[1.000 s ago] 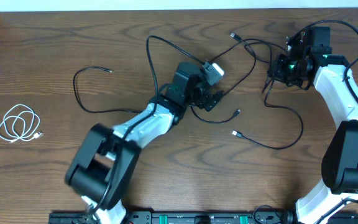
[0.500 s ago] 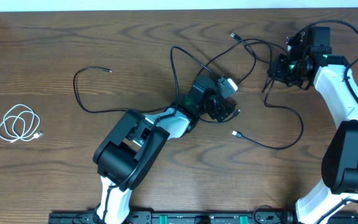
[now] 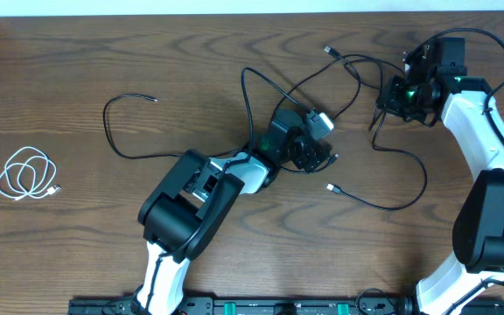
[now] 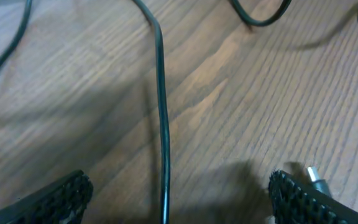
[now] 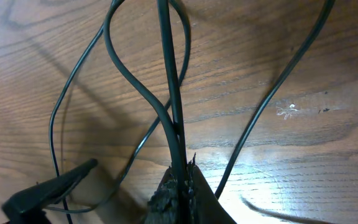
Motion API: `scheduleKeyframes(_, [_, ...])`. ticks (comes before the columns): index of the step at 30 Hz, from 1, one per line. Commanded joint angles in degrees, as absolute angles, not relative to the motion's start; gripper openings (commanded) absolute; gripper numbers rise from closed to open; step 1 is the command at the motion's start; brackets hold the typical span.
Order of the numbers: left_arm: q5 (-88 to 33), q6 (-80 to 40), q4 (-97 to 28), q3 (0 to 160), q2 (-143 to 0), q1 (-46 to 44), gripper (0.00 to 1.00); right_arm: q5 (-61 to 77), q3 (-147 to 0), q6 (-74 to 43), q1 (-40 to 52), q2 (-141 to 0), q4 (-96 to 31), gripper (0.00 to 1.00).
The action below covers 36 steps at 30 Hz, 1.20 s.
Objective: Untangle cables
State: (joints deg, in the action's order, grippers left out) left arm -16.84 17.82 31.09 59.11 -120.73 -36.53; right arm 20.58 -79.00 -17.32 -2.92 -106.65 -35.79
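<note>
- Across the wooden table (image 3: 77, 236), loose cords sprawl from the left edge over to the right side.
- Reaching in to the centre, the left arm (image 3: 191, 201) has the left gripper (image 4: 179, 186) low over the wood. Its jaws are spread wide and hold nothing, and one black strand lies on the table between its fingers (image 4: 61, 196).
- Over on the right, the right gripper (image 5: 180, 186) has its jaws pinched tight on one of the black cables (image 3: 357, 83).
- Those cables loop from the centre out to the right, with one lone arc (image 3: 116, 140) lying left of centre.
- White cord (image 3: 26, 175): coiled, well apart at the far left.
- Small plug (image 4: 314, 176): just beside the left gripper's right finger.
</note>
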Motion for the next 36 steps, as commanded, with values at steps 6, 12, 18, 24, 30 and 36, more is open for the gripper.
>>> scheduleKeyframes(6, [-17.39, 17.76, 30.98, 59.24, -123.0, -36.45, 0.83, 20.08, -79.96, -16.47, -2.22, -106.04, -35.79, 0.01])
scheduleKeyframes(12, [-17.41, 17.74, 30.96, 59.24, -124.01, -36.45, 0.66, 20.08, -79.96, -16.69, -2.15, -106.04, -35.79, 0.01])
scheduleKeyframes(18, [-17.37, 17.76, 30.94, 59.24, -124.01, -36.4, 0.35, 20.1, -79.96, -16.69, -2.13, -106.04, -35.79, 0.01])
scheduleKeyframes(24, [-17.32, 17.76, 30.96, 59.24, -124.01, -36.4, 0.08, 20.08, -79.96, -16.69, -2.15, -106.04, -35.79, 0.01])
scheduleKeyframes(30, [-14.57, 17.74, 31.22, 59.24, -123.96, -36.25, 0.08, 20.08, -79.96, -16.69, -2.15, -106.04, -35.79, 0.01])
scheduleKeyframes(36, [-4.78, 17.74, 31.42, 59.27, -121.45, -36.18, 0.08, 20.05, -79.96, -16.69, -2.15, -106.04, -35.79, 0.01])
